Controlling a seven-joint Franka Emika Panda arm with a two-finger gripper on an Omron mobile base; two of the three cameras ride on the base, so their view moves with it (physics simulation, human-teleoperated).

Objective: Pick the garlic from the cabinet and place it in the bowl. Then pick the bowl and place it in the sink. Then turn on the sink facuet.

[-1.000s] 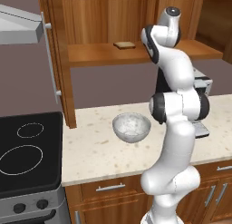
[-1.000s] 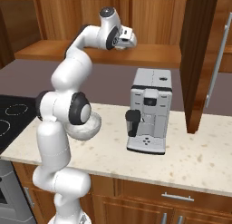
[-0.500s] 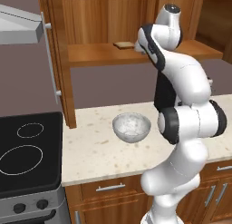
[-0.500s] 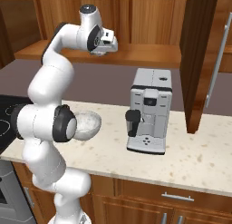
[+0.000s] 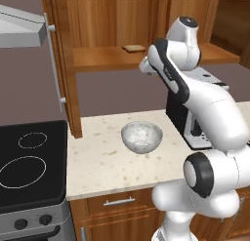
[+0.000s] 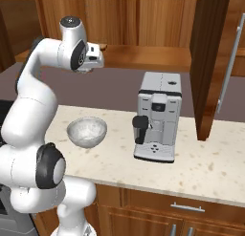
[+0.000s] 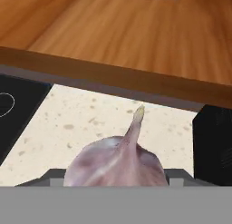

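My gripper [image 7: 116, 177] is shut on the garlic [image 7: 118, 159], a pale pinkish bulb whose pointed tip stands up between the fingers. The hand [image 5: 145, 66] hangs in front of the cabinet shelf [image 5: 97, 57], just below its front edge, above the counter. In the right base view the gripper [image 6: 94, 59] is high above the grey-white speckled bowl [image 6: 86, 131]. The bowl [image 5: 141, 136] stands upright on the counter, below and slightly left of the hand. Sink and faucet are out of view.
A tan bread slice [image 5: 134, 49] lies on the shelf. The coffee machine [image 6: 157, 116] stands right of the bowl. A black stove [image 5: 29, 162] borders the counter on the left. Open cabinet doors [image 5: 61, 64] [image 6: 210, 63] flank the shelf.
The hand has drawn back off the shelf with the garlic, moving down and left, out in front of the shelf edge. The bowl has not moved.
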